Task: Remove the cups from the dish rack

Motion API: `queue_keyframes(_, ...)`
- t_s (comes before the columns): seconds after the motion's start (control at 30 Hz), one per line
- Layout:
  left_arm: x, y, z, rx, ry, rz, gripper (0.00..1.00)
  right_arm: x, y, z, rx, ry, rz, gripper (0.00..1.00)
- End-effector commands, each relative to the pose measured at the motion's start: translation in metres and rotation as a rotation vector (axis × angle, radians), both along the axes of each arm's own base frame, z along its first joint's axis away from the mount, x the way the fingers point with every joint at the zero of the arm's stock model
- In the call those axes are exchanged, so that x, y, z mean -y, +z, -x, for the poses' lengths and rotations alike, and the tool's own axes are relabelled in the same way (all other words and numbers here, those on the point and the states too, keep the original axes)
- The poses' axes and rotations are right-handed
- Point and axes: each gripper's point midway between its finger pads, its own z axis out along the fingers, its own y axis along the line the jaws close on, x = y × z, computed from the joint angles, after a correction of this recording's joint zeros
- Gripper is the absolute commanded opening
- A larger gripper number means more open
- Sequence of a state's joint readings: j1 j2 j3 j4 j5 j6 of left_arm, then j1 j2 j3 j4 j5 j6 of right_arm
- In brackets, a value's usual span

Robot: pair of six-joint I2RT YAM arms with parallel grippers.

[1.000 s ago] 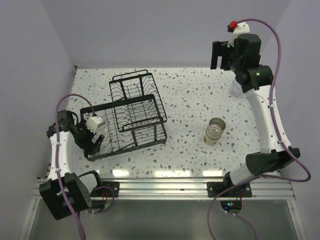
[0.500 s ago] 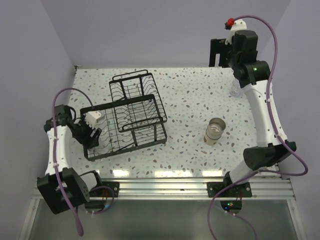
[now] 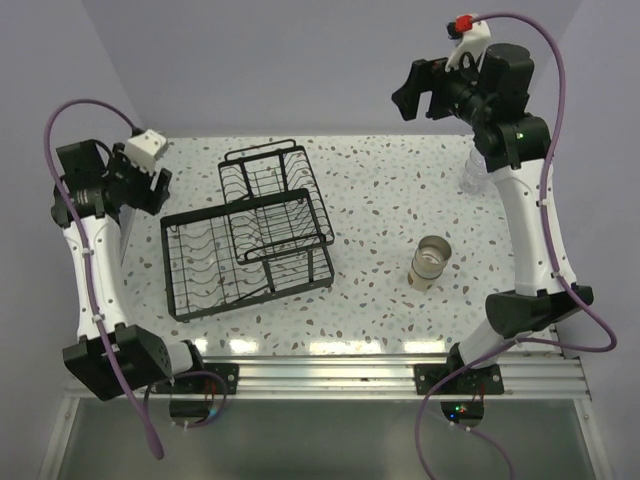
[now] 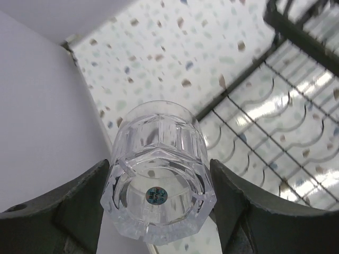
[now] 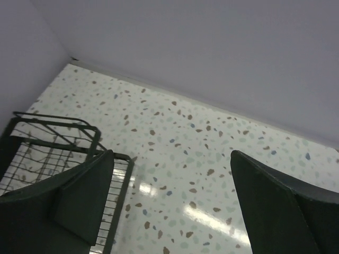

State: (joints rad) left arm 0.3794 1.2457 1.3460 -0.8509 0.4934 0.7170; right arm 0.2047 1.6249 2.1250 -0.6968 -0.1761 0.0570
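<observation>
My left gripper (image 4: 159, 164) is shut on a clear faceted cup (image 4: 159, 193), seen base-on with a small round sticker, held in the air over the table's left edge beside the black wire dish rack (image 4: 275, 132). In the top view this gripper (image 3: 152, 188) is raised at the far left, beyond the rack (image 3: 250, 245); the cup is hard to make out there. A tan cup (image 3: 430, 262) stands on the table at the right. Another clear cup (image 3: 472, 180) stands at the far right, partly behind the right arm. My right gripper (image 3: 420, 90) is open, empty and high at the back (image 5: 170, 153).
The rack's smaller slotted tier (image 3: 268, 172) stands at the back of the basket; its corner shows in the right wrist view (image 5: 47, 153). Purple walls close in the speckled table (image 3: 370, 190) at the left, back and right. The left wall (image 4: 37, 116) is close to my left gripper.
My left arm has lifted out of the rack's front-left part and swung up and back to the far left, carrying the clear cup. My right gripper has turned and shifted slightly left.
</observation>
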Motion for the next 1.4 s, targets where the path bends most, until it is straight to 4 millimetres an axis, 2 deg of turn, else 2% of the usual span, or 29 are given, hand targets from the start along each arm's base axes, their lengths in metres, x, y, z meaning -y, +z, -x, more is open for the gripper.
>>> queue_keyframes(0.0, -0.006, 0.094, -0.057, 0.306, 0.062, 0.091, 0.00, -0.045, 0.057, 0.028, 0.162, 0.284, -0.107, 0.95)
queue_keyframes(0.03, -0.001, 0.129, -0.066, 0.394, 0.036, 0.106, 0.00, -0.054, 0.060, 0.033, 0.169, 0.343, -0.123, 0.95)
queue_keyframes(0.07, 0.015, 0.144, -0.072, 0.426, -0.026, 0.150, 0.00, -0.071, 0.060, 0.046, 0.153, 0.469, -0.164, 0.95)
queue_keyframes(0.1, 0.023, 0.150, -0.081, 0.431, -0.033, 0.209, 0.00, -0.079, 0.067, 0.048, 0.179, 0.522, -0.188, 0.94)
queue_keyframes(0.13, 0.033, 0.177, -0.085, 0.501, -0.081, 0.220, 0.00, -0.085, 0.070, 0.052, 0.180, 0.573, -0.214, 0.94)
queue_keyframes(0.17, 0.050, 0.180, -0.093, 0.505, -0.127, 0.249, 0.00, -0.092, 0.067, 0.056, 0.143, 0.621, -0.265, 0.93)
queue_keyframes(0.2, 0.061, 0.189, -0.096, 0.516, -0.151, 0.286, 0.00, -0.095, 0.072, 0.053, 0.171, 0.639, -0.283, 0.92)
queue_keyframes(0.23, 0.076, 0.208, -0.096, 0.563, -0.207, 0.300, 0.00, -0.097, 0.073, 0.051, 0.168, 0.643, -0.301, 0.92)
queue_keyframes(0.3, 0.110, 0.215, -0.100, 0.553, -0.293, 0.393, 0.00, -0.104, 0.074, 0.047, 0.150, 0.652, -0.350, 0.91)
queue_keyframes(0.33, 0.128, 0.229, -0.096, 0.588, -0.381, 0.431, 0.00, -0.109, 0.068, 0.041, 0.125, 0.662, -0.366, 0.90)
queue_keyframes(0.4, 0.156, 0.233, -0.095, 0.544, -0.451, 0.572, 0.00, -0.125, 0.068, 0.045, 0.093, 0.718, -0.405, 0.88)
queue_keyframes(0.43, 0.167, 0.247, -0.093, 0.591, -0.523, 0.591, 0.00, -0.134, 0.059, 0.040, 0.062, 0.735, -0.419, 0.88)
queue_keyframes(0.5, 0.187, 0.243, -0.097, 0.526, -0.562, 0.712, 0.00, -0.155, 0.058, 0.047, 0.040, 0.793, -0.450, 0.86)
queue_keyframes(0.57, 0.207, 0.252, -0.093, 0.538, -0.659, 0.762, 0.00, -0.175, 0.050, 0.050, -0.015, 0.853, -0.489, 0.84)
queue_keyframes(0.6, 0.214, 0.248, -0.097, 0.487, -0.669, 0.828, 0.00, -0.181, 0.052, 0.050, -0.008, 0.876, -0.501, 0.83)
queue_keyframes(0.67, 0.228, 0.255, -0.092, 0.507, -0.749, 0.841, 0.00, -0.192, 0.045, 0.048, -0.082, 0.898, -0.560, 0.80)
queue_keyframes(0.7, 0.240, 0.250, -0.095, 0.477, -0.769, 0.866, 0.00, -0.195, 0.052, 0.047, -0.043, 0.922, -0.575, 0.79)
queue_keyframes(0.73, 0.246, 0.253, -0.093, 0.484, -0.800, 0.864, 0.00, -0.197, 0.054, 0.047, -0.073, 0.928, -0.614, 0.77)
queue_keyframes(0.77, 0.256, 0.248, -0.094, 0.468, -0.820, 0.874, 0.00, -0.200, 0.051, 0.044, -0.088, 0.943, -0.627, 0.75)
queue_keyframes(0.83, 0.262, 0.248, -0.092, 0.464, -0.847, 0.885, 0.00, -0.201, 0.060, 0.046, -0.067, 0.970, -0.645, 0.73)
queue_keyframes(1.07, 0.273, 0.245, -0.086, 0.439, -0.901, 0.930, 0.00, -0.203, 0.050, 0.033, -0.080, 0.928, -0.642, 0.71)
queue_keyframes(1.17, 0.276, 0.243, -0.083, 0.434, -0.909, 0.937, 0.00, -0.206, 0.049, 0.031, -0.094, 0.935, -0.658, 0.58)
queue_keyframes(1.2, 0.277, 0.242, -0.083, 0.431, -0.907, 0.942, 0.00, -0.206, 0.051, 0.033, -0.087, 0.948, -0.661, 0.50)
queue_keyframes(1.23, 0.279, 0.240, -0.083, 0.428, -0.901, 0.951, 0.00, -0.207, 0.051, 0.032, -0.098, 0.952, -0.672, 0.34)
queue_keyframes(1.27, 0.280, 0.241, -0.083, 0.430, -0.900, 0.955, 0.00, -0.207, 0.053, 0.033, -0.101, 0.958, -0.677, 0.27)
queue_keyframes(1.33, 0.283, 0.243, -0.082, 0.439, -0.905, 0.959, 0.00, -0.208, 0.057, 0.034, -0.109, 0.974, -0.691, 0.19)
queue_keyframes(1.37, 0.286, 0.244, -0.080, 0.440, -0.915, 0.961, 0.00, -0.209, 0.057, 0.034, -0.113, 0.976, -0.695, 0.19)
